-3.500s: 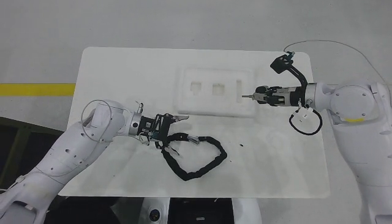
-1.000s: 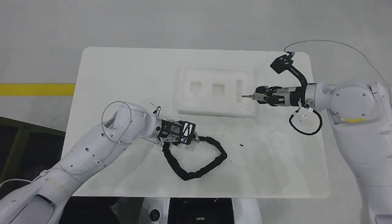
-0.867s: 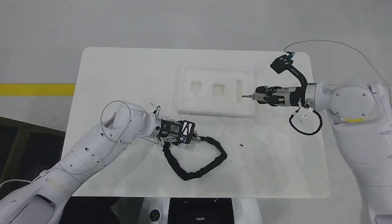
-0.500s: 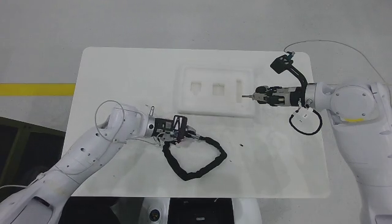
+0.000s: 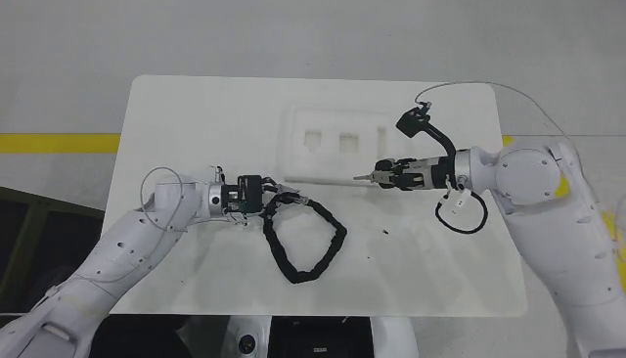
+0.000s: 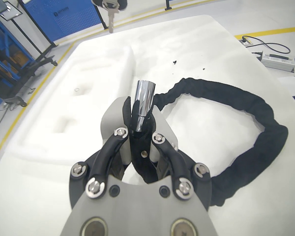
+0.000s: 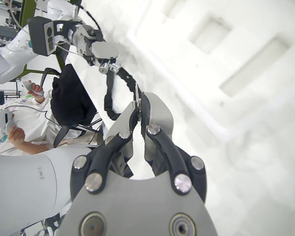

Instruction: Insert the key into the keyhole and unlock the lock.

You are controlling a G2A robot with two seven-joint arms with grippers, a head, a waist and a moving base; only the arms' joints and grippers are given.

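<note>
Key, tip and long axis toward lock

I see a pale grey floor with a yellow line beside the white tabletop; blue partition panels stand beyond it, and a cabled power adapter lies on the floor.

Recessed white foam tray on white table; dark specks, perhaps debris, nearby
</note>
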